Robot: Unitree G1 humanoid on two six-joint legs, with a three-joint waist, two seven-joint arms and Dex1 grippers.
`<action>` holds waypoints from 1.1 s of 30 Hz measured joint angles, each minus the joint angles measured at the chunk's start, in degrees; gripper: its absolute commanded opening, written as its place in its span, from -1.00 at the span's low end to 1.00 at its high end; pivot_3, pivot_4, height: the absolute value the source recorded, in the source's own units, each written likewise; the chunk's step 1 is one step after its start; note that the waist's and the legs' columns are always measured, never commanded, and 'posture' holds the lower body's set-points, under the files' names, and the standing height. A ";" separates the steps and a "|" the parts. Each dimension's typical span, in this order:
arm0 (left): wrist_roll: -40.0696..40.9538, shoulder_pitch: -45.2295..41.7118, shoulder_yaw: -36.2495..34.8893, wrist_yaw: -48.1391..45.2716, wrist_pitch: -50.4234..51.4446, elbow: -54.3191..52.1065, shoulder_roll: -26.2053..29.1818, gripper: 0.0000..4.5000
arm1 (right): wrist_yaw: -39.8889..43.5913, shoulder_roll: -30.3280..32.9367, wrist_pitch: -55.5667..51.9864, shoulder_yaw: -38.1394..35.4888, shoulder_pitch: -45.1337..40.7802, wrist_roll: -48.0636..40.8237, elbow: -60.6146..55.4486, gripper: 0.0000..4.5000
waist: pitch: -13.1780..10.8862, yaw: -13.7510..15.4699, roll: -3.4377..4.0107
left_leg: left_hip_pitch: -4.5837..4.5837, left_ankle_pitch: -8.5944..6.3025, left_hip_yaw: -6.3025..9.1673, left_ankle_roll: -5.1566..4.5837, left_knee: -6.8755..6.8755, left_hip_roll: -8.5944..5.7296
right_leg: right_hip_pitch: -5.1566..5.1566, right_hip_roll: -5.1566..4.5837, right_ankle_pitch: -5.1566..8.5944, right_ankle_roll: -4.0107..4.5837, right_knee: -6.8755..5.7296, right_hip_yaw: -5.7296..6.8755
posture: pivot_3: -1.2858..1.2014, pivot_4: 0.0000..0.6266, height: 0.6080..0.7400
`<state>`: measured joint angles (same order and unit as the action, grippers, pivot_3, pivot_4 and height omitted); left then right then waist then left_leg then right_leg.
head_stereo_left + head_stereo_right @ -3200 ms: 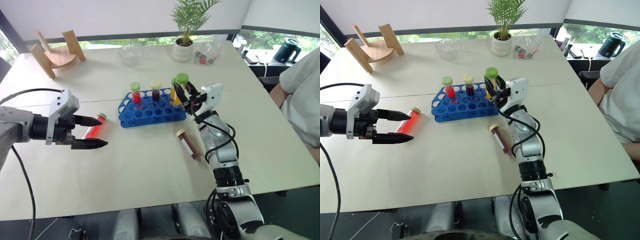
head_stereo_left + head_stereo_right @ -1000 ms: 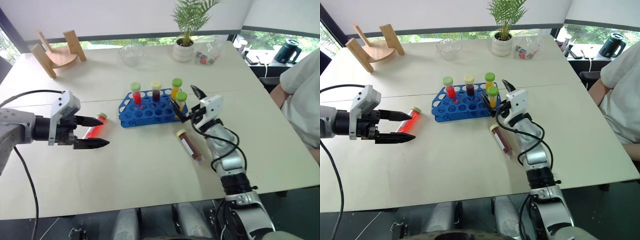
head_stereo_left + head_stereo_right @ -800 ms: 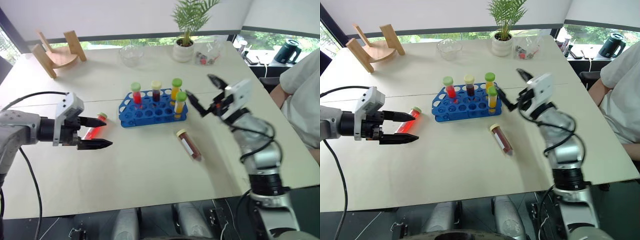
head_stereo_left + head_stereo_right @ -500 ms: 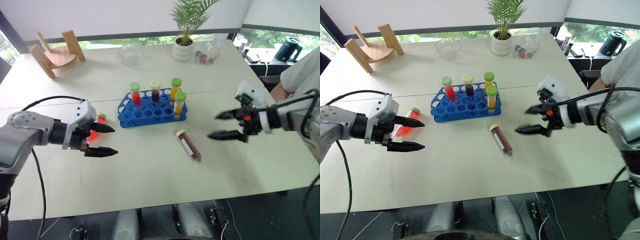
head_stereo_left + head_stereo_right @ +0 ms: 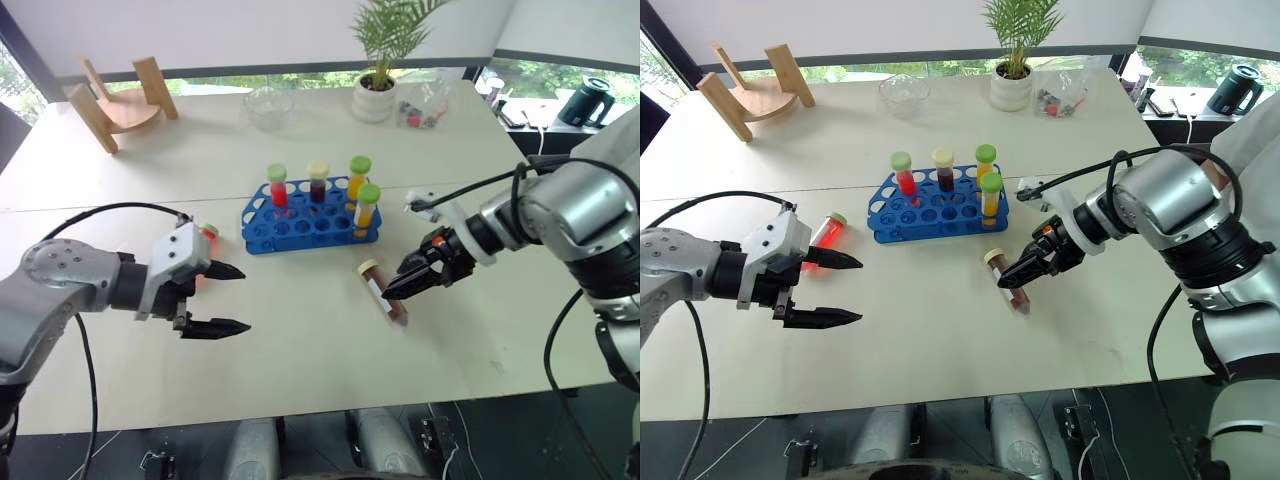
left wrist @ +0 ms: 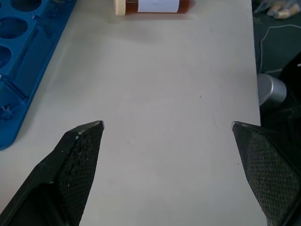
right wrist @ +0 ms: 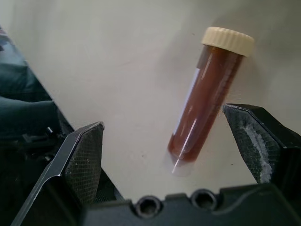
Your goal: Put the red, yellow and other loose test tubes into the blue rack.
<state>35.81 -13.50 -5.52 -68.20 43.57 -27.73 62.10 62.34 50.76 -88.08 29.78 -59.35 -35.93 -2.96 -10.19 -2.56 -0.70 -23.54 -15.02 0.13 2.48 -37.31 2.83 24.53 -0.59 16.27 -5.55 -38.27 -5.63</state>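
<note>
The right hand (image 5: 1025,270) hangs over the brown tube (image 5: 1004,279), its two fingers spread wide with the tube lying between them on the worktop (image 5: 940,330), not gripped. That tube lies flat, its cream cap (image 7: 228,40) towards the blue rack (image 5: 938,212) and a white label along its side; it holds dark brownish-red liquid. The left hand (image 5: 830,290) is also spread wide and holds nothing, low over the worktop on the robot's left. Just behind it the red tube (image 5: 822,239) with a green cap lies on its side, well apart from the rack. The blue rack stands near the middle of the worktop and carries four upright tubes: red liquid under a green cap (image 5: 902,172), dark liquid under a cream cap (image 5: 944,168), and two yellow-orange ones under green caps (image 5: 986,165) (image 5: 991,196). Its other holes are empty.
</note>
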 measured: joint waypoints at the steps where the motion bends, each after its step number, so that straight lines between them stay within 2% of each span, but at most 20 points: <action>1: 0.28 0.13 -0.22 0.38 0.17 -0.40 0.00 1.00 | -0.98 -1.15 -0.75 0.12 0.01 0.18 0.09 0.98 | 0.00 -0.01 0.00 | 0.01 0.00 0.00 0.00 -0.01 0.00 | 0.00 0.01 0.00 0.00 -0.02 0.00 | 0.03 -0.52 1.00; 6: 1.17 0.17 -0.46 2.83 1.06 -1.67 -0.87 1.00 | -7.98 -7.36 -2.08 1.79 0.40 3.53 2.37 0.98 | 0.01 -0.09 -0.01 | 0.01 0.00 0.01 0.00 -0.03 0.00 | -0.01 0.02 0.00 -0.01 -0.03 0.00 | 0.03 -0.52 1.00; 10: 1.20 0.22 0.18 4.74 1.07 -2.08 -2.67 1.00 | -12.20 -9.91 -0.39 3.75 0.73 6.64 3.67 0.98 | 0.08 -0.07 -0.11 | 0.06 0.00 0.04 0.00 -0.02 0.00 | -0.06 0.02 0.00 0.00 -0.03 0.01 | 0.03 -0.52 1.00; 13: 1.13 -0.08 1.35 6.24 1.05 -2.17 -4.53 1.00 | -14.35 -9.74 1.95 5.82 1.70 8.90 1.68 0.61 | 0.21 -0.12 -0.32 | 0.16 0.00 0.04 0.00 -0.09 0.00 | -0.20 0.02 -0.01 -0.01 -0.03 0.01 | 0.03 -0.52 1.00; 15: 1.09 -0.04 2.05 7.04 0.94 -2.27 -5.60 1.00 | -16.13 -8.87 3.09 6.14 3.74 10.40 -1.11 0.20 | 0.33 -0.09 -0.52 | 0.18 0.00 0.04 0.01 -0.12 0.00 | -0.25 0.01 0.00 0.00 -0.03 0.02 | 0.03 -0.52 1.00; 16: 1.05 0.26 2.20 7.34 0.90 -2.28 -6.00 1.00 | -17.02 -8.40 3.47 6.22 4.64 11.12 -2.65 -0.09 | 0.35 0.01 -0.55 | 0.18 0.00 0.05 0.01 -0.14 0.00 | -0.27 0.01 0.00 0.00 -0.03 0.02 | 0.03 -0.52 1.00; 18: 0.87 0.62 2.44 7.63 0.75 -2.16 -6.22 1.00 | -18.10 -8.04 3.31 5.55 6.09 11.54 -4.15 -0.53 | 0.49 0.08 -0.75 | 0.18 0.00 0.08 0.01 -0.15 0.00 | -0.30 0.01 0.00 0.00 -0.03 0.03 | 0.03 -0.52 1.00; 19: 0.72 0.57 2.60 7.95 0.53 -2.02 -6.76 1.00 | -18.77 -8.36 3.13 5.15 6.75 11.75 -4.73 -0.61 | 0.60 0.06 -0.83 | 0.20 0.00 0.08 0.01 -0.15 0.00 | -0.32 0.01 0.00 0.00 -0.02 0.03 | 0.03 -0.52 1.00; 23: -0.08 -0.77 4.78 8.59 -0.20 -1.57 -8.45 1.00 | -19.79 -8.95 3.57 5.00 7.79 12.76 -5.83 -0.62 | 0.78 0.00 -1.06 | 0.26 0.00 0.09 0.01 -0.16 0.00 | -0.41 0.02 0.00 0.01 -0.02 0.04 | 0.03 -0.52 1.00; 26: -0.39 -1.74 5.08 8.43 -0.55 -0.07 -8.51 1.00 | -17.38 -6.40 7.23 6.52 8.27 13.24 -6.48 -0.62 | 0.80 0.20 -1.06 | 0.27 0.00 0.12 0.01 -0.16 -0.01 | -0.47 0.01 0.01 0.01 0.03 0.06 | 0.03 -0.52 1.00; 33: -1.62 -2.46 6.29 6.31 -2.55 3.59 -8.37 1.00 | -4.48 4.98 31.76 11.92 12.53 19.81 -11.08 -0.62 | 0.77 1.92 -1.01 | 0.18 0.00 0.09 0.01 -0.17 -0.06 | -0.50 -0.08 0.04 0.00 0.27 0.08 | 0.03 -0.52 1.00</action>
<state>34.19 -15.96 0.77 -61.89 41.02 -24.15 53.73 57.85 55.74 -56.32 41.70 -46.81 -16.12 -14.04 -9.43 -0.64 -1.70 -23.35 -15.02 0.21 2.49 -37.48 2.77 24.03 -0.67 16.31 -5.55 -38.00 -5.55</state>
